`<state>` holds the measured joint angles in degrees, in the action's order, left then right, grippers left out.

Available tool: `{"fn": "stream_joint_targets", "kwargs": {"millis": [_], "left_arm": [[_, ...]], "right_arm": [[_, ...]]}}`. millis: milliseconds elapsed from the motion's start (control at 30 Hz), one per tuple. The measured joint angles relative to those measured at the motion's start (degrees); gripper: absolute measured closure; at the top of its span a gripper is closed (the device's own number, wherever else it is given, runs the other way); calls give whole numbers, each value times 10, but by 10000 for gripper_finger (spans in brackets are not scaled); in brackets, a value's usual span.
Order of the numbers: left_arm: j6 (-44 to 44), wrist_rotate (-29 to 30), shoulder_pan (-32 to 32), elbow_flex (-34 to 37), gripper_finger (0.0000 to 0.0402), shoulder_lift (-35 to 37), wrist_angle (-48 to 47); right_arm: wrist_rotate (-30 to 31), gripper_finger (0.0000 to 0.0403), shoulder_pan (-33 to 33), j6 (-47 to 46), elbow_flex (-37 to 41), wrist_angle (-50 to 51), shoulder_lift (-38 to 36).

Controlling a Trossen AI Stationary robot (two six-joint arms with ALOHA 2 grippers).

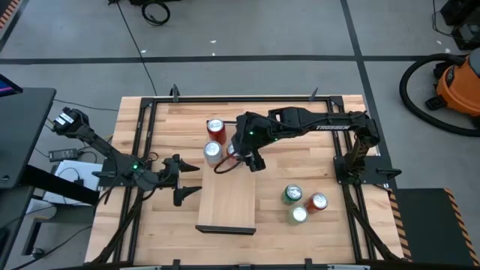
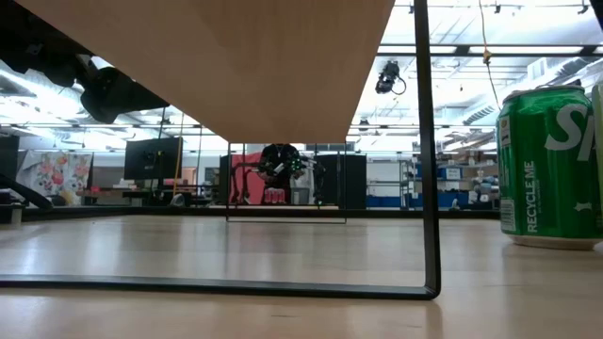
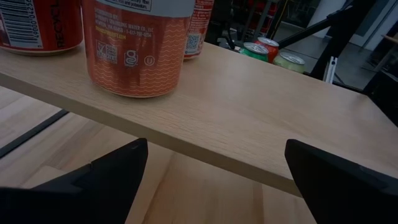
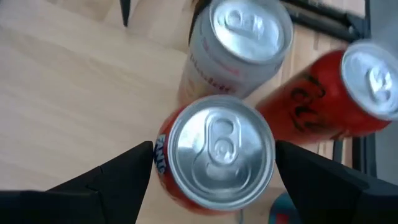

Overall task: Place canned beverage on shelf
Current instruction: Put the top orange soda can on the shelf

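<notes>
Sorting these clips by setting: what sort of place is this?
Probably a robotics lab or workshop: a bare concrete floor with cables, an orange shop vacuum beside the plank table, and storage shelving across the room.

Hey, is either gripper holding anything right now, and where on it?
The right gripper straddles an orange can on the shelf, fingers at its sides; actual contact cannot be told. The left gripper is open, empty.
</notes>
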<state>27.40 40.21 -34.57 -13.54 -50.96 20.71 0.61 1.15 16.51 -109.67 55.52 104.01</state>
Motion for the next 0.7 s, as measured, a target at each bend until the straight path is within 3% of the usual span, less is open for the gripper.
{"fn": "stream_joint_targets", "kwargs": {"millis": [467, 700], "left_arm": [[0, 0, 0, 0, 10, 0, 0], [0, 0, 0, 0, 10, 0, 0]], "right_arm": [[94, 58, 36, -151, 1, 15, 0], [83, 71, 40, -122, 1, 6, 0]]}}
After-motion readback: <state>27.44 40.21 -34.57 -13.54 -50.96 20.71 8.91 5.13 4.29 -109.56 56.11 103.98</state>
